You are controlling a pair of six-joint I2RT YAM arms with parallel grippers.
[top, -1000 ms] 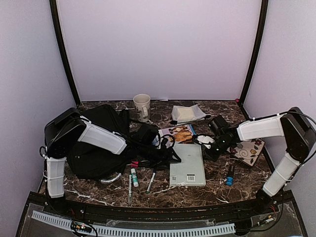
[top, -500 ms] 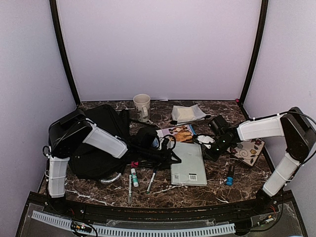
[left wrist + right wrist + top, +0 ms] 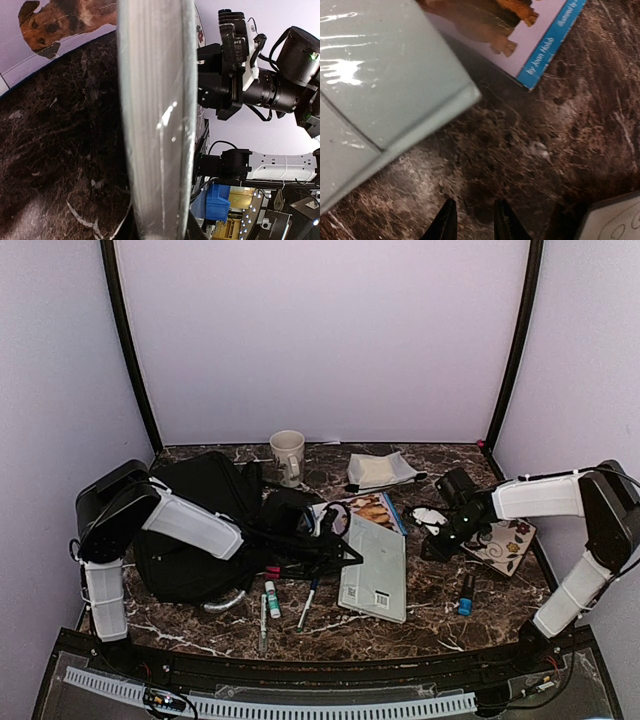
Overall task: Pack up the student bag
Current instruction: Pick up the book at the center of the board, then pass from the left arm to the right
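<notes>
packing is sitting at the pick-up step, by my reading. left gripper (image 3: 325,532) is clenching the far left edge of the plastic-wrapped pale green book (image 3: 375,565), which is tilting off the surface (image 3: 440,615). student bag (image 3: 205,485) is lying just to that gripper's left, partly under the left arm (image 3: 195,523), so that arm is much the nearer. the book's long axis is running far-to-near, roughly alongside the bag. right gripper (image 3: 474,225) is hovering with its tips slightly parted, grasping nothing. barcode stickers (image 3: 380,598) are showing on the book, and the dog picture book (image 3: 540,35) is reading "by joan holub".
</notes>
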